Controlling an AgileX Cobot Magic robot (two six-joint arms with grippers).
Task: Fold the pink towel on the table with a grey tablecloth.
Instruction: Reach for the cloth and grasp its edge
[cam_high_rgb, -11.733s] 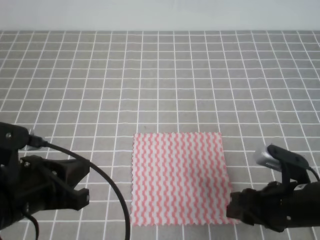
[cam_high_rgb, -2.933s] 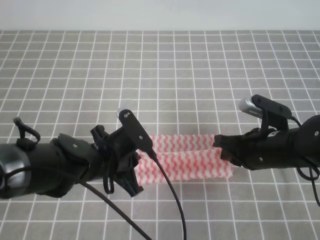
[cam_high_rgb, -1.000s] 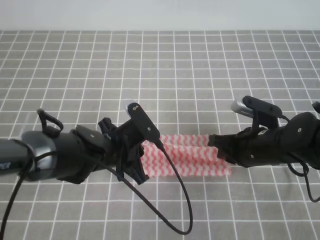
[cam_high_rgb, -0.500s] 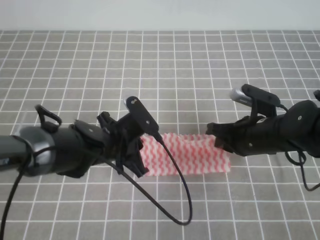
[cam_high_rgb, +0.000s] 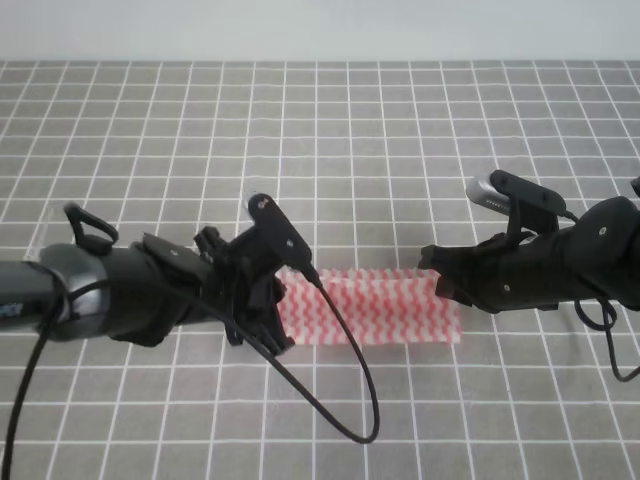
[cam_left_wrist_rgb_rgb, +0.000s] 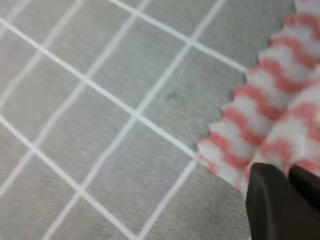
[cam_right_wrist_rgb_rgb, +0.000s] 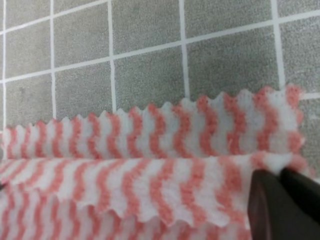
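The pink towel (cam_high_rgb: 370, 305) lies on the table with a grey tablecloth (cam_high_rgb: 350, 150), folded into a long flat strip running left to right. My left gripper (cam_high_rgb: 278, 312) is at the strip's left end and is shut on the towel's edge. In the left wrist view the closed fingertips (cam_left_wrist_rgb_rgb: 289, 172) pinch the jagged edge of the towel (cam_left_wrist_rgb_rgb: 270, 125). My right gripper (cam_high_rgb: 440, 285) is at the strip's right end. In the right wrist view it (cam_right_wrist_rgb_rgb: 280, 175) is shut on the upper layer of the towel (cam_right_wrist_rgb_rgb: 175, 135), with the lower layer's edge showing beyond it.
A black cable (cam_high_rgb: 340, 400) from the left arm loops over the cloth in front of the towel. The gridded cloth stretches far behind the towel (cam_high_rgb: 320, 100) and to both sides. A pale wall edge runs along the back.
Over the last second both grippers stayed nearly still, holding the folded towel in place. The two bulging layers settled into one flat strip. The right gripper shifted slightly right.
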